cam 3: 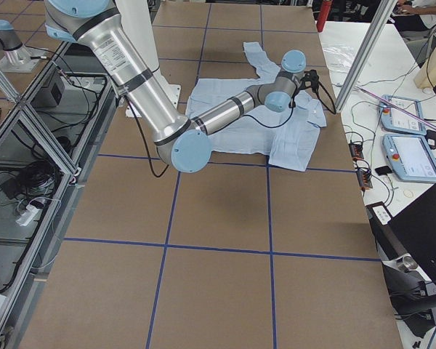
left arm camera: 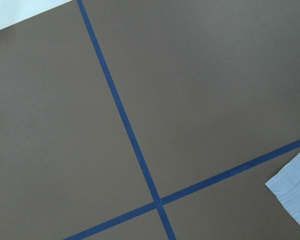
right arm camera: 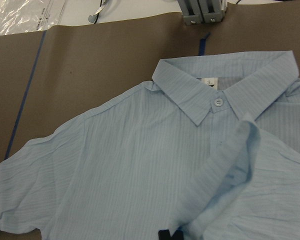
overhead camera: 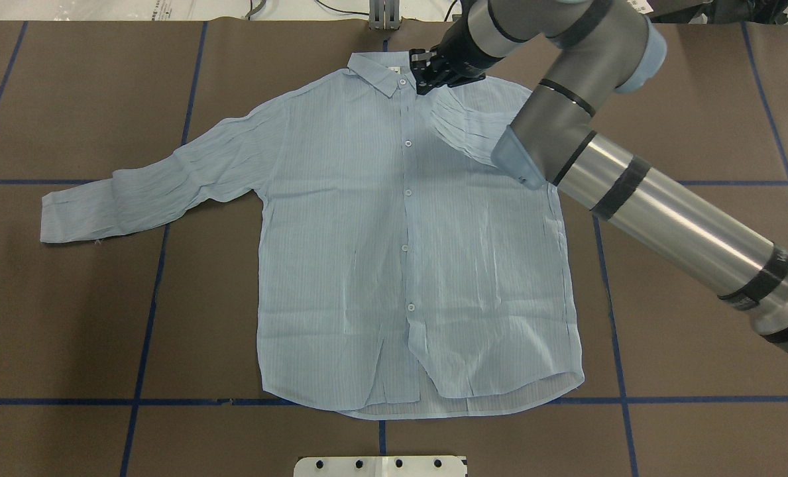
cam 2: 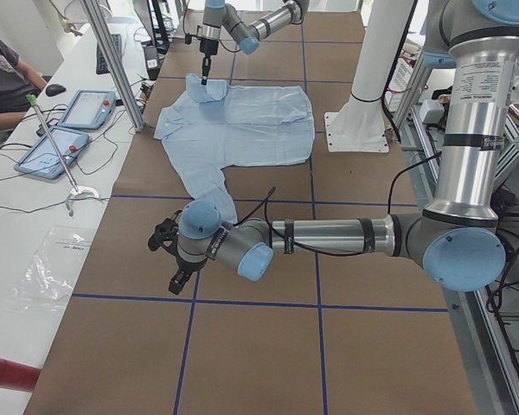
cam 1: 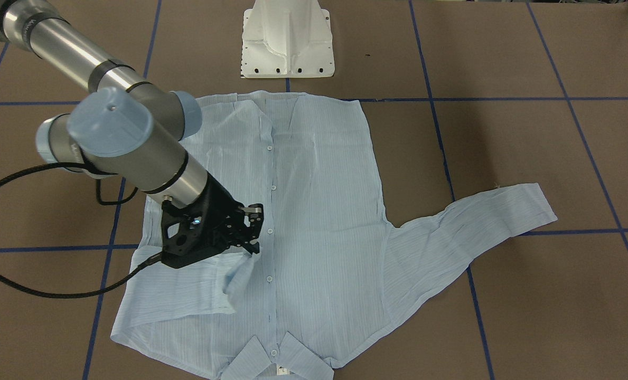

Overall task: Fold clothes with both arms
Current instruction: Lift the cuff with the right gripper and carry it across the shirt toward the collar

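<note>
The pale-blue striped shirt (overhead camera: pixel 340 252) lies flat on the brown table, buttons up, with its collar (overhead camera: pixel 375 71) at the far edge. My right gripper (cam 1: pixel 252 244) is shut on the cuff of the shirt's left sleeve (overhead camera: pixel 466 129) and holds it folded across the chest near the collar. The right wrist view shows the raised sleeve (right arm camera: pixel 225 170) and the collar (right arm camera: pixel 215 90). The other sleeve (overhead camera: pixel 148 192) lies spread out to the side. My left gripper (cam 2: pixel 167 259) hovers over bare table beyond that sleeve's cuff (left arm camera: pixel 296 197); it is open.
The white pedestal base (cam 1: pixel 287 42) stands just behind the shirt's hem. Blue tape lines (overhead camera: pixel 148 331) grid the table. A side bench with tablets (cam 2: pixel 60 130) and a seated person (cam 2: pixel 0 78) runs along the far edge, behind metal posts (cam 2: pixel 112 60).
</note>
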